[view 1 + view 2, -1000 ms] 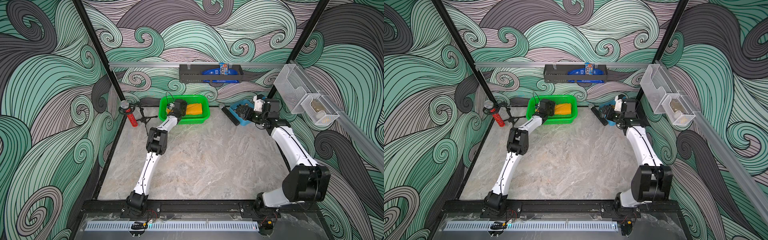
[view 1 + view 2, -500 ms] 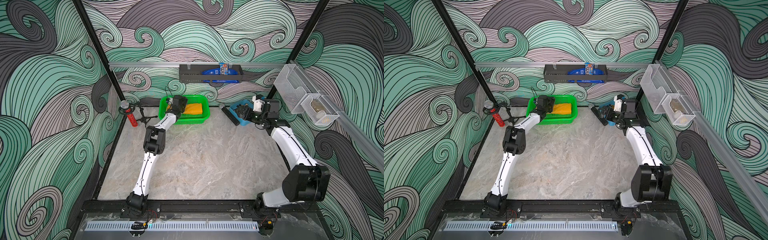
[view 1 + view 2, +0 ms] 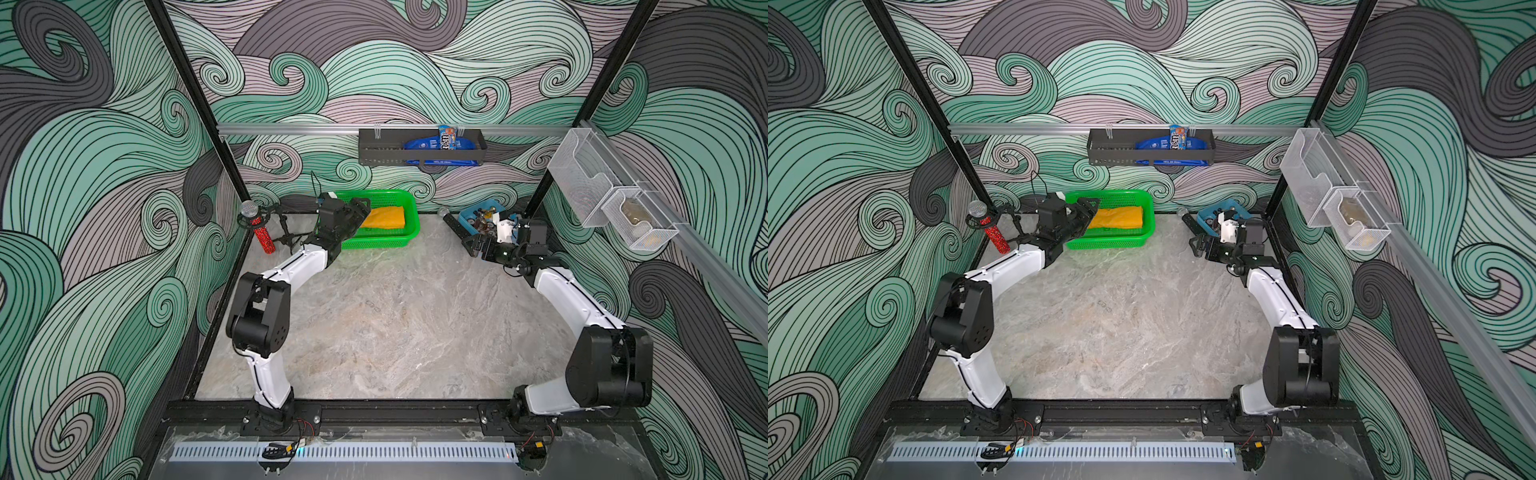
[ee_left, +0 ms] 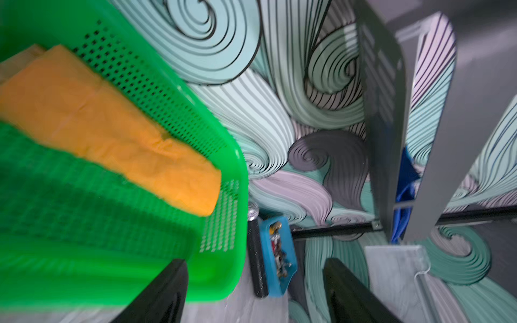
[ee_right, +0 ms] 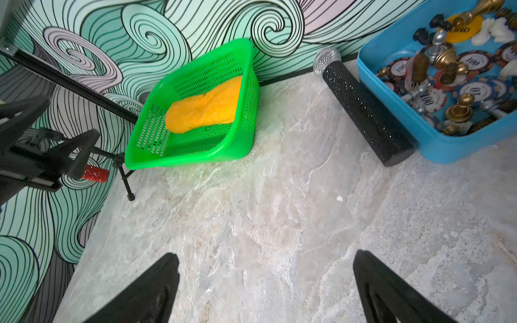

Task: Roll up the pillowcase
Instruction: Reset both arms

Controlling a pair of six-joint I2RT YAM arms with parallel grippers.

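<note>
The pillowcase (image 3: pixel 383 217) is seen bundled inside the green basket (image 3: pixel 374 243) at the far edge of the worktop (image 3: pixel 395 311). The left claw (image 3: pixel 360 204) is held apart and empty at the basket's rim. The right claw (image 5: pixel 267 253) is spread wide above the worktop.

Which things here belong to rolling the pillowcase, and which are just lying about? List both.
Job: pillowcase, lying in the green basket; left tool, open, by the basket.

Lying about: black microphone; blue tray of poker chips and chess pieces; red microphone on its stand; wall rack with snack packets.
</note>
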